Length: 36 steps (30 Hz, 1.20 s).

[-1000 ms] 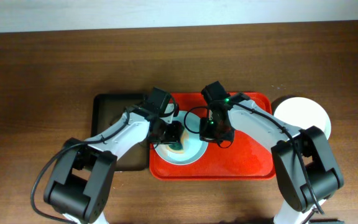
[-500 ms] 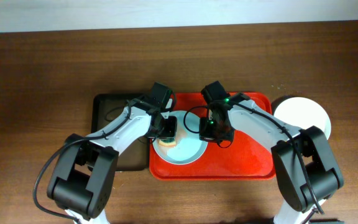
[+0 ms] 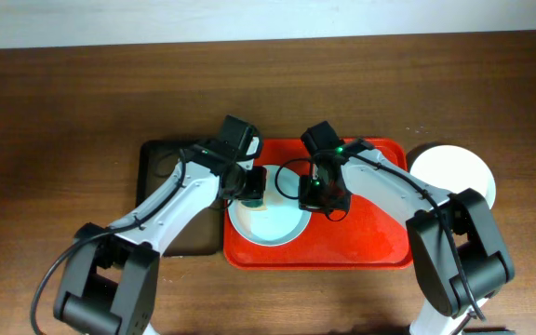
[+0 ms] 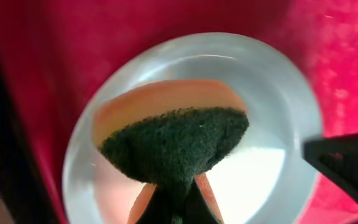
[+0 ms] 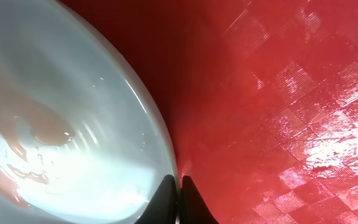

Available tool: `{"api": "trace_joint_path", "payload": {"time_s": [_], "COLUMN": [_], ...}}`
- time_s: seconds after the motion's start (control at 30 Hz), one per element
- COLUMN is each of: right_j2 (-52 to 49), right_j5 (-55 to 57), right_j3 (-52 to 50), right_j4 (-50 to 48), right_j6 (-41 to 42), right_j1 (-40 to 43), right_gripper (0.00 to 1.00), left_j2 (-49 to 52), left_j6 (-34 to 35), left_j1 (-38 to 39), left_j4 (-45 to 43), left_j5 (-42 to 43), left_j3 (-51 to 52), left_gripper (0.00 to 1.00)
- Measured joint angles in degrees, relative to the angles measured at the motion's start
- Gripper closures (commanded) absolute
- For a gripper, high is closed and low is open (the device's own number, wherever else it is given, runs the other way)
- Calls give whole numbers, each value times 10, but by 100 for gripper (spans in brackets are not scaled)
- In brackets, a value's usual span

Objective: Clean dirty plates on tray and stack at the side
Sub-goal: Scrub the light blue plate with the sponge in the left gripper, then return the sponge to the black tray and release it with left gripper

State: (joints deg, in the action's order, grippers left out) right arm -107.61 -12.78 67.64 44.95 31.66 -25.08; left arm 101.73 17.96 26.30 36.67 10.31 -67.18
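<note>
right pincer nips plate rim — left pincer holds sponge above

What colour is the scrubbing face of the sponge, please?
The sponge face is dark green, clearest in the left wrist view.

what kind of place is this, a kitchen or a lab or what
Likely a robot test bench staged for dishwashing, not a kitchen: two arms at a wooden table, a red tray holding a plate, and a sponge in the left gripper.
</note>
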Motion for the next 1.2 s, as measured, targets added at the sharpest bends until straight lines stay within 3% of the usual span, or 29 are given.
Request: {"api": "trace_joint_path", "payload": {"time_s": [0.27, 0.5, 0.63, 0.73, 0.83, 0.97, 1.2], "right_j2": [0, 0, 0, 0, 0, 0, 0], "right_j5": [-2, 2, 0, 0, -2, -2, -2], "right_j3": [0, 0, 0, 0, 0, 0, 0], "right_j4": [0, 2, 1, 0, 0, 0, -2], "right_j6": [0, 0, 0, 0, 0, 0, 0], "right_j1": [0, 0, 0, 0, 0, 0, 0], "right_gripper": [96, 96, 96, 96, 96, 96, 96], "left_j2": [69, 83, 28, -115, -157, -140, -43], "left_j6": [0, -39, -48, -51, -51, -52, -56], "left_j1": [-1, -11, -32, -80, -88, -88, -89], "left_j4": [-5, 0, 12, 61, 122, 127, 21], "left_j5": [-13, 167, 199, 135, 30, -118, -179], "left_j3": [5, 2, 7, 4, 3, 6, 6], "left_gripper": [100, 100, 100, 100, 100, 100, 100]}}
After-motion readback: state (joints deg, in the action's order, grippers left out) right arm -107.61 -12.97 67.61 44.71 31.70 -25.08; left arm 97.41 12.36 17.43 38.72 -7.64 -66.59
